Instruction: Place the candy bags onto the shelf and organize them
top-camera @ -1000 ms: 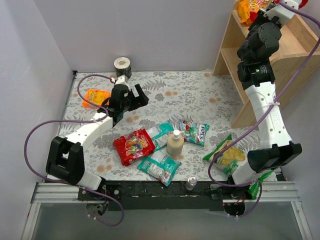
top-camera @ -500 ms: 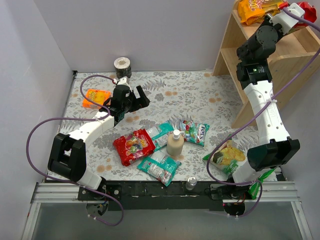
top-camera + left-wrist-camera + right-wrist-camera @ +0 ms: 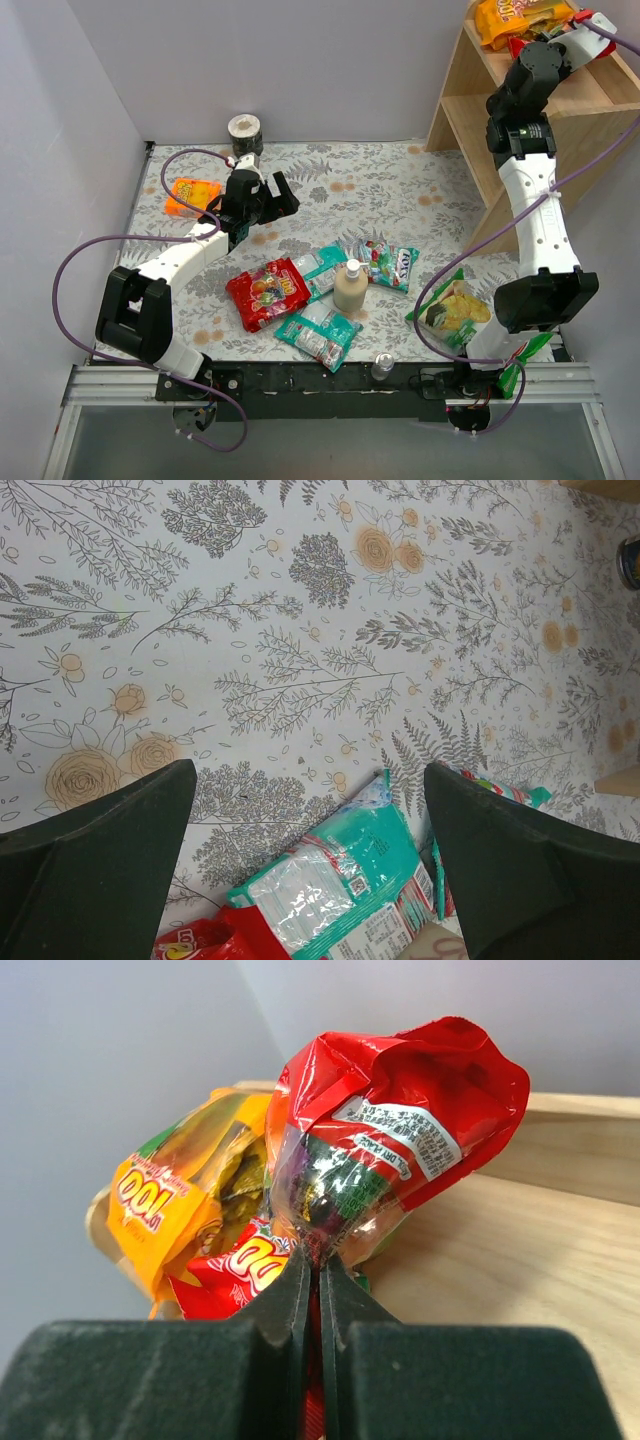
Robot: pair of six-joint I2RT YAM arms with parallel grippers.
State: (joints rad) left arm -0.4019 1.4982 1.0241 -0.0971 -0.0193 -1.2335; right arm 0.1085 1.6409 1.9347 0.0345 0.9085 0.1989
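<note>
right fingers clamped on red candy bag, now lower over the shelf top board, beside orange-yellow bag. left fingers wide open, unmoved above tabletop.

the shelf, light wood with two boards, stands at the far right. an orange-yellow bag lies on its top board. a crumpled red bag is over that board beside it, its edge pinched in the right gripper. on the table lie a flat red bag, a near teal bag, a middle teal bag touching the flat red bag, and a right teal bag.
</note>
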